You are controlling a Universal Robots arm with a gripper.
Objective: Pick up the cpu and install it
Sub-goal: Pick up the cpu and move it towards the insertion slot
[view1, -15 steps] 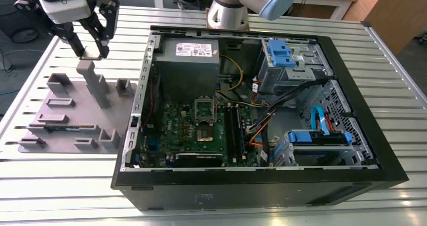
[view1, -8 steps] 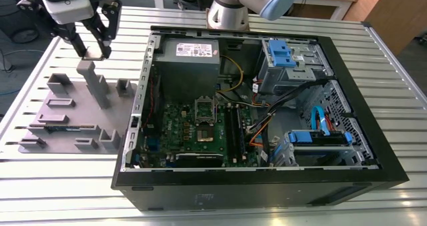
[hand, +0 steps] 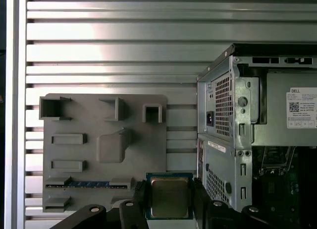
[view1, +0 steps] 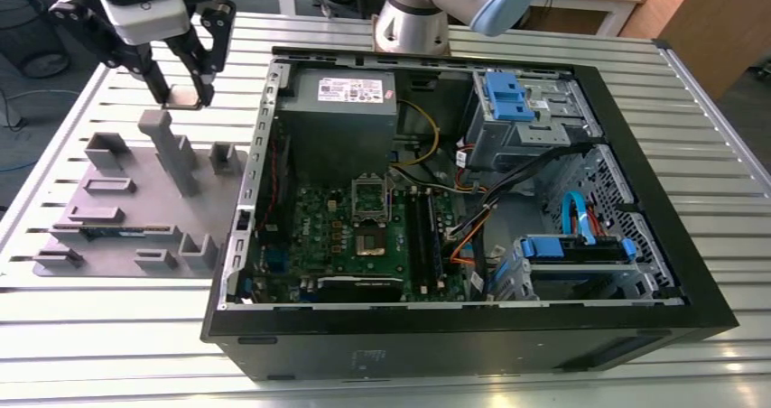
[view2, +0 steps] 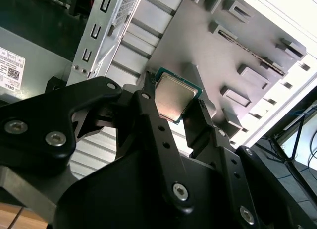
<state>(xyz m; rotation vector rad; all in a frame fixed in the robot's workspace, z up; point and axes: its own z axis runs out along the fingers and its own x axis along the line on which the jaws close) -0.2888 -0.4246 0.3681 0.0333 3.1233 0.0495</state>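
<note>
My gripper (view1: 181, 95) is shut on the cpu (view1: 183, 97), a small square chip with a dull silvery top and a green rim. In both wrist views the chip (view2: 174, 96) (hand: 170, 197) sits clamped between the two black fingers (view2: 148, 115). It hangs in the air above the far end of the grey fixture plate (view1: 133, 209), to the exterior view's left of the open computer case (view1: 482, 327). Inside the case lies the green motherboard (view1: 325, 236) with its metal socket frame (view1: 370, 199) and the socket (view1: 374, 239) beside it.
The fixture plate (hand: 104, 149) carries raised grey blocks and a slot with a memory stick (hand: 86, 184). In the case sit a grey power-supply box (view1: 343, 101), blue drive bays (view1: 512, 97), and loose cables (view1: 482, 218). All rests on a slatted metal table (view1: 108, 354).
</note>
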